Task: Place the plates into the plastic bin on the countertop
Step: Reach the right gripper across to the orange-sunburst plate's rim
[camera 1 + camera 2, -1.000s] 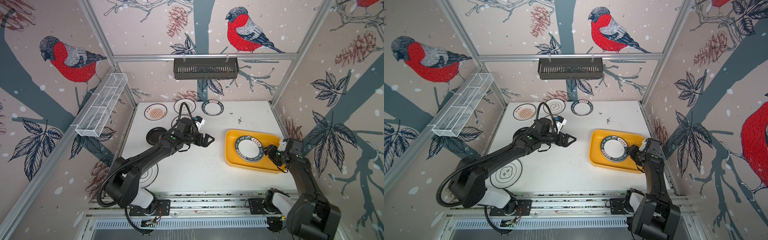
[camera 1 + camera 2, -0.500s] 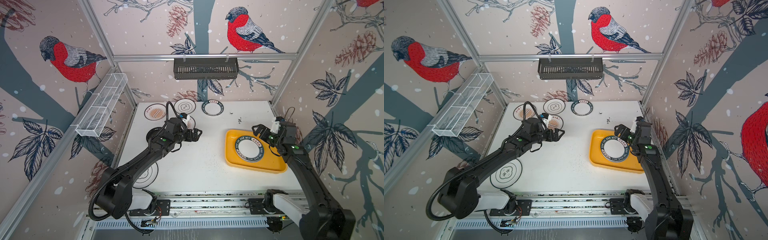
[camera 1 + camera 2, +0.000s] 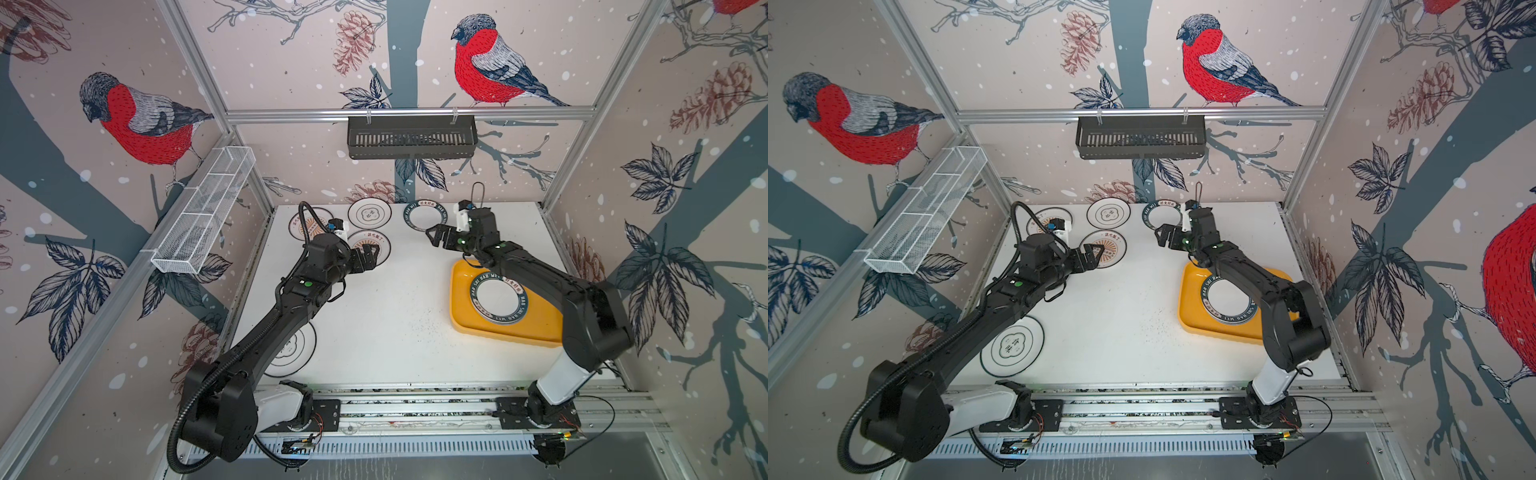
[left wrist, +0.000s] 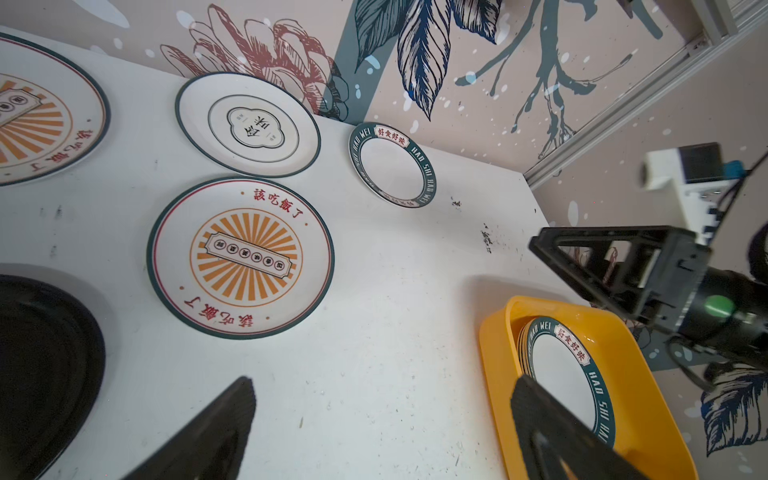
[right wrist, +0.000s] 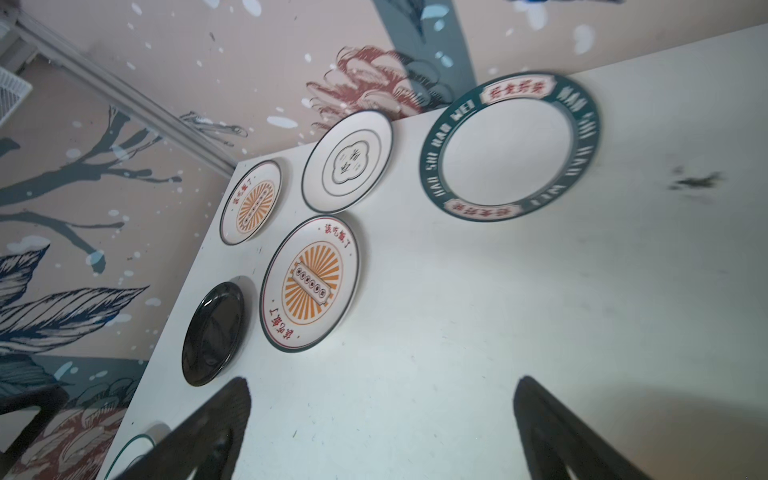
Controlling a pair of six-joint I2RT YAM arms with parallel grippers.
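- A black slotted basket hangs by two hooks from the middle of the aluminium crossbar on the back wall.
- A white wire-mesh basket, divided into compartments, lies along the left wall's frame bar, near the back-left corner.
- Wallpaper covers the walls: red-breasted birds, pine cones, dark leaves.
- A slotted aluminium rail runs along the front edge.

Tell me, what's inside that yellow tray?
A stack of green-rimmed plates lies in the plastic bin. Only the top one's face shows; those beneath show just edges, so their count is unclear.
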